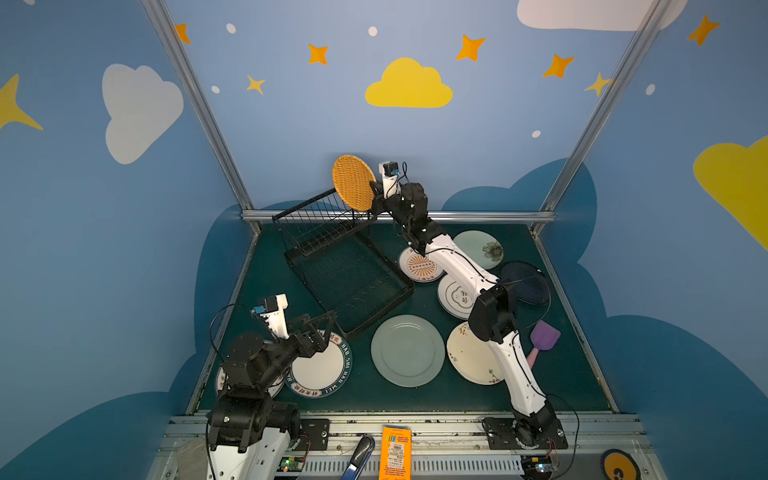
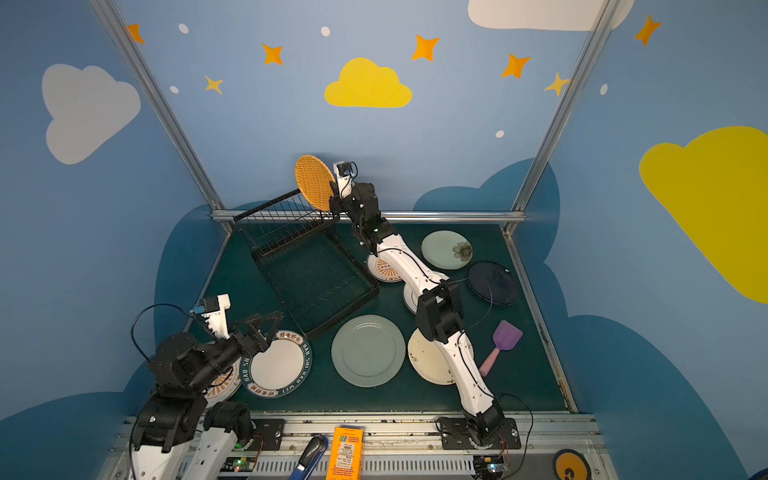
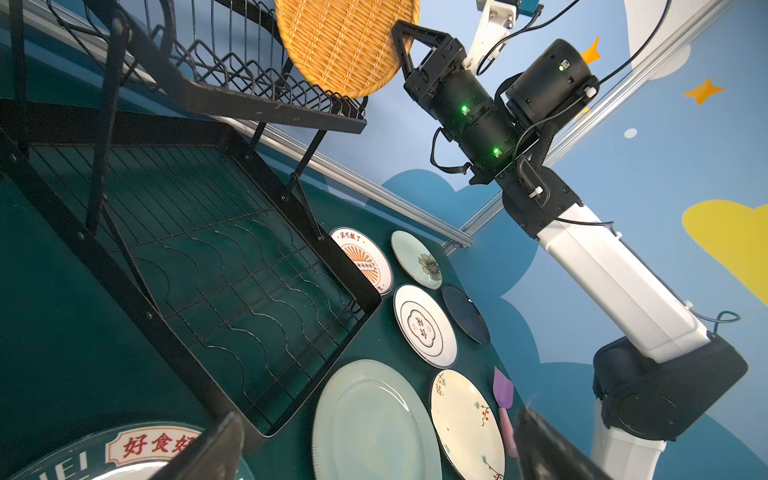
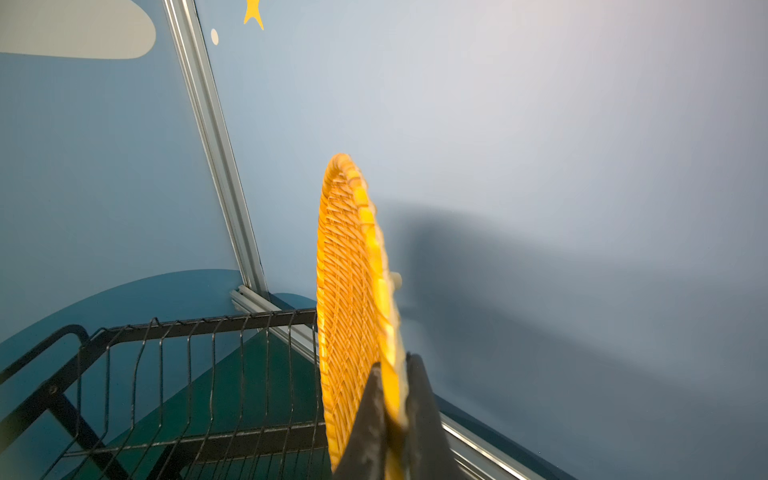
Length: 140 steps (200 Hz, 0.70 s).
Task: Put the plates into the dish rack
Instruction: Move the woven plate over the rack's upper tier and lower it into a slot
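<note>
Up high, the right claw (image 4: 392, 374) pinches one orange plate (image 1: 353, 182) over the one rack (image 1: 345, 266). Eight plates (image 1: 407, 351) lie flat on the table (image 1: 374, 399). The left claw (image 1: 330, 328) gapes wide, empty.

Green tabletop (image 1: 374, 401) w/ dish rack (image 1: 349, 282), plates (image 1: 407, 350), purple spatula (image 1: 544, 336).
</note>
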Each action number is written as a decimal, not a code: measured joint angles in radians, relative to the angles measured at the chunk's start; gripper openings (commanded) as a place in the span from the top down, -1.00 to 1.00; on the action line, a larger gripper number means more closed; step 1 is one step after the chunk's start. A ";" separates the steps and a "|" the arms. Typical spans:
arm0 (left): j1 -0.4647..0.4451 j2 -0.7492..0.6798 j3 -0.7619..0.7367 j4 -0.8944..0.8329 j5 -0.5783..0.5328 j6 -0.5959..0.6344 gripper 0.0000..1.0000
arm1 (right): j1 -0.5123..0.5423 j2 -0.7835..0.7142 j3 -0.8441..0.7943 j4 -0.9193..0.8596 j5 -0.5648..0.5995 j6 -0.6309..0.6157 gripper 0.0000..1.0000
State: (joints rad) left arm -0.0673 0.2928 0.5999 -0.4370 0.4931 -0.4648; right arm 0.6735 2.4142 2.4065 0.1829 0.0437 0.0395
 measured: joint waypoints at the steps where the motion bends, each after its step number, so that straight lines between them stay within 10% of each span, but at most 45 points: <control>1: 0.000 0.000 0.000 0.000 0.000 0.000 -1.00 | 0.001 0.000 0.000 0.000 0.002 -0.001 1.00; 140: 0.000 0.000 0.000 0.000 0.014 0.000 -1.00 | 0.067 0.008 -0.038 0.056 0.189 -0.105 1.00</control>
State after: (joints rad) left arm -0.0673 0.2928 0.5999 -0.4366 0.5068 -0.4648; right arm 0.7403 2.4222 2.3688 0.2386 0.2329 -0.0658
